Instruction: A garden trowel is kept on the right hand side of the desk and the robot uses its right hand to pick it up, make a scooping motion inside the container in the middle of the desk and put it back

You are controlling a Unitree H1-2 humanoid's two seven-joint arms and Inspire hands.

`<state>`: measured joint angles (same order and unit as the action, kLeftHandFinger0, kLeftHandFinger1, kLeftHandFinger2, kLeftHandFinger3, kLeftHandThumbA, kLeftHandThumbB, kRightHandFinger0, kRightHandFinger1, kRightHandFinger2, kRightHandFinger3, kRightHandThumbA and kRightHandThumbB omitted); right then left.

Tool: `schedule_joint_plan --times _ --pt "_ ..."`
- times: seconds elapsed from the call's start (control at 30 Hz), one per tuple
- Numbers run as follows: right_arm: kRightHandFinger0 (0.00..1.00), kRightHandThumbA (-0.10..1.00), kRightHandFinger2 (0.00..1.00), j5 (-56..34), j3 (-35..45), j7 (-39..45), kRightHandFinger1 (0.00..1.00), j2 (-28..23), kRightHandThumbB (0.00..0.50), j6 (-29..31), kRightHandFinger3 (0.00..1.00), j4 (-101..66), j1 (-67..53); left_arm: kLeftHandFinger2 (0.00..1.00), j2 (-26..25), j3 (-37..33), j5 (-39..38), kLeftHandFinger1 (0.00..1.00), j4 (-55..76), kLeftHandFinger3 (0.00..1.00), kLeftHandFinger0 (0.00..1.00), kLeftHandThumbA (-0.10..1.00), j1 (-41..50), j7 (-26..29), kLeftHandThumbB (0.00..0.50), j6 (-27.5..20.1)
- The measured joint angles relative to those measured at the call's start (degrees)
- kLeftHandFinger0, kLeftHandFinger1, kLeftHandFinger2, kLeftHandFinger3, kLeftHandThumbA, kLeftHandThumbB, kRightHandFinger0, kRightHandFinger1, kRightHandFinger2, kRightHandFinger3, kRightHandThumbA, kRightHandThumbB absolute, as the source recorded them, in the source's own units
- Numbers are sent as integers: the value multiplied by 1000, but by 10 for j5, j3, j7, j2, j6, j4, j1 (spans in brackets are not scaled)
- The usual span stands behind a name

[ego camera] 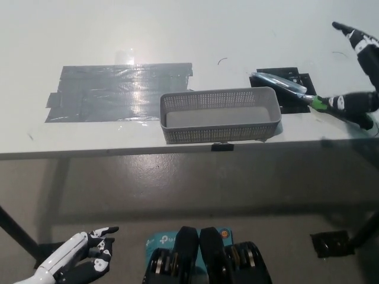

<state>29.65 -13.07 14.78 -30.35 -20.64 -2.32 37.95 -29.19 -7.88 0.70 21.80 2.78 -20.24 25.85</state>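
Grey mesh plastic forms the container [220,115], which sits on the white counter [177,35] close to the front edge, about midway along, with nothing inside (its pale floor shows bare). Just right of it lies the trowel [283,84]. The blade rests on a black mat [294,94] and the green-and-black handle points toward the counter's right edge. The black right hand [368,71] is over that handle at the right edge, spread wide and closed on nothing, raised well clear of the grip. A patch of grey tape [118,92] covers the left part of the counter, and the far half is open surface. The white left hand [80,254] rests below the front edge, fingers loosely apart, holding nothing.
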Motion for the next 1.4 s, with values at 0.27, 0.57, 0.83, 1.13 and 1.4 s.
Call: schedule_joint_plan --times 0.27,0.57,0.83,1.13,1.4 --pt "1000 1000 1000 20 -49 11 1000 12 500 6 1000 169 36 990 -4 0 5 885 1 1000 768 914 0 -5 200 2" --pt "1000 1000 1000 24 -84 11 1000 26 500 40 1000 316 63 955 -4 -1 6 875 1 1000 800 939 2 -13 211 3" --pt "1000 993 1000 23 -88 10 1000 28 485 83 1000 457 124 955 -6 -2 7 873 6 1000 799 1000 8 -17 196 3" --pt "1000 733 1000 13 -77 10 1000 30 428 120 1000 530 151 936 -6 -4 9 864 8 1000 781 1000 12 -20 199 2" --pt "1000 648 1000 1 -77 11 1000 38 340 156 1000 569 151 931 -6 -4 9 868 8 1000 801 1000 11 -20 236 1"
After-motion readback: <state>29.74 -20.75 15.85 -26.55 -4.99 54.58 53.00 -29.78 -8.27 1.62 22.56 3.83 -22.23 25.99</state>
